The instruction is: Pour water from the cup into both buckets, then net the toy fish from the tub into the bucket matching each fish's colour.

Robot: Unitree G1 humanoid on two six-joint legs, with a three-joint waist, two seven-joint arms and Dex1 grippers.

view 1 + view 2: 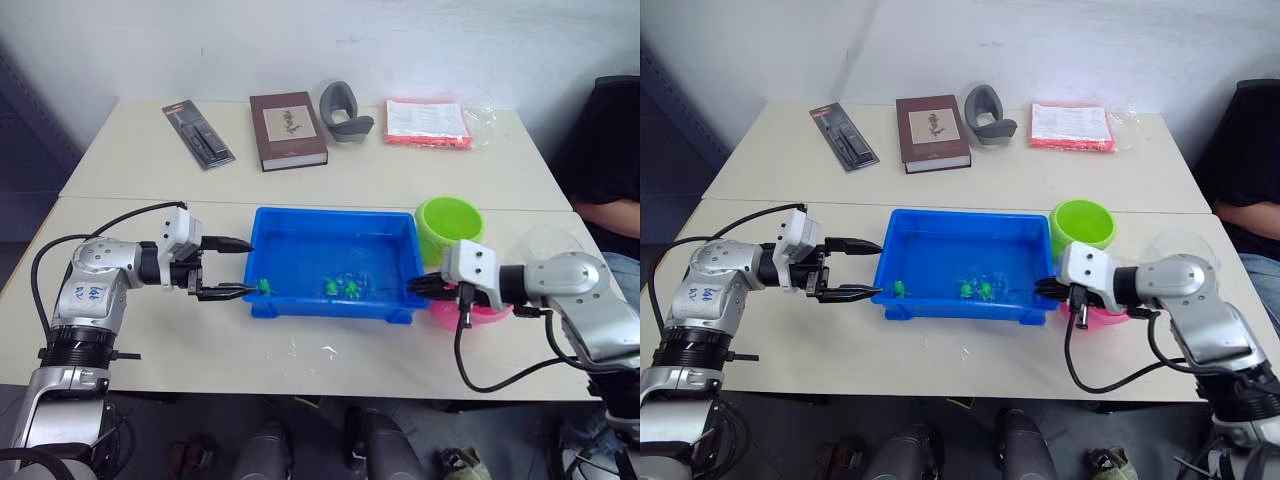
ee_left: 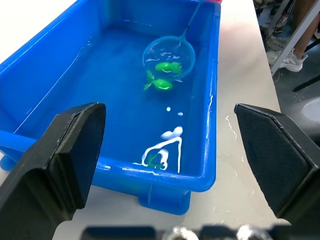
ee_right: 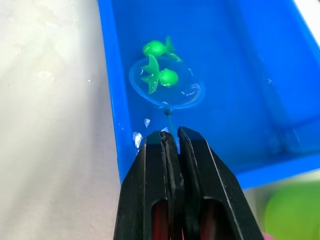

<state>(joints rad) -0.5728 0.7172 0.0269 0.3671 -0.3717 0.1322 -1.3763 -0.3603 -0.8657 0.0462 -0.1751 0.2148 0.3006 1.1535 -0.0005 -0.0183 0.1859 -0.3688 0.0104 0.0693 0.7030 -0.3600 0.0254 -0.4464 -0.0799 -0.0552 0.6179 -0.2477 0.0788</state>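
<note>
**Table and what lies on it**

Two pale tables [image 1: 150, 330] butted together. Near one: blue tub [image 1: 335, 300] centre, green bucket [image 1: 449, 228] at 2 o'clock, pink bucket [image 1: 470, 314] at 3. Far one: packaged tool [image 1: 198, 134], brown book [image 1: 287, 129], grey holder [image 1: 344, 110], red-printed packet [image 1: 427, 122].

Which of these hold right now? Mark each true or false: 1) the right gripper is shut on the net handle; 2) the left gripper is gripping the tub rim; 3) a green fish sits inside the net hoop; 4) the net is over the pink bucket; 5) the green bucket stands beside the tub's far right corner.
1) True: the right gripper is shut on the net handle.
2) False: the left gripper is open, at the left end of the tub, not gripping the rim.
3) True: a green fish lies within the hoop.
4) False: the net is in the tub; the pink bucket is beside it.
5) True: the green bucket stands there.
</note>
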